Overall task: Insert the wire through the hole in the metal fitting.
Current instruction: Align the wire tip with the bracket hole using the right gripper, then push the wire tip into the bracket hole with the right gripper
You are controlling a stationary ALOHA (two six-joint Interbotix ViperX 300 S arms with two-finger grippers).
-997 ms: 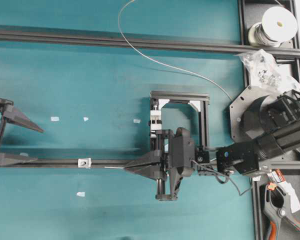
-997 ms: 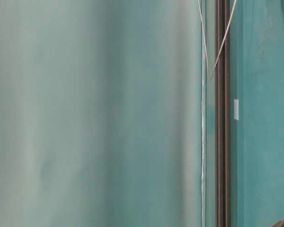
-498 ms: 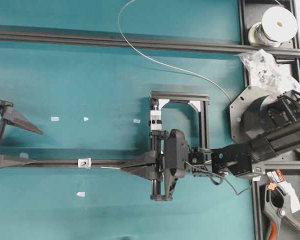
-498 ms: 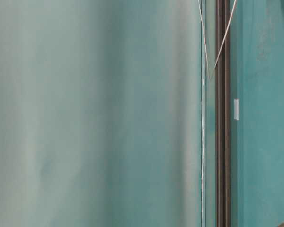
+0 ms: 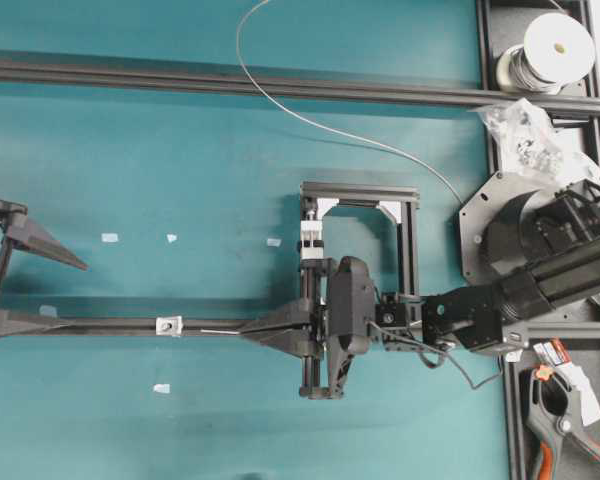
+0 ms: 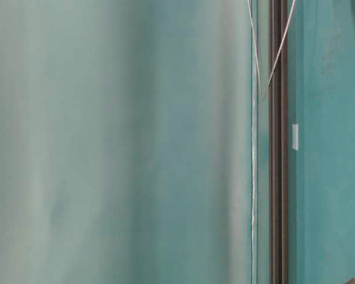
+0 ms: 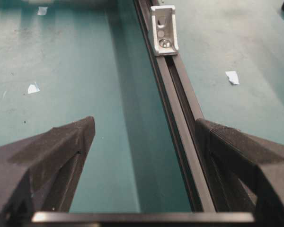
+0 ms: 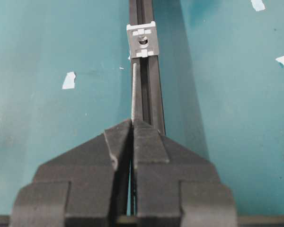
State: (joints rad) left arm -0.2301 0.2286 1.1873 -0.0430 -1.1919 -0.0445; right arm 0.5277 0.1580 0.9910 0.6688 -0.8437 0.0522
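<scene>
We judge the job part done; our right gripper has its fingers pinched tight on the wire, whose stiff straight tip points along the black rail at the metal fitting — close, not yet in its dark hole; the threading is left. Our left gripper stands wide and empty astride the rail at the left end of the teal counter. The wire is thin, pale and springy, curving off toward a spool; the fitting is a small shiny squarish bracket; the rail is matte and grooved.
</scene>
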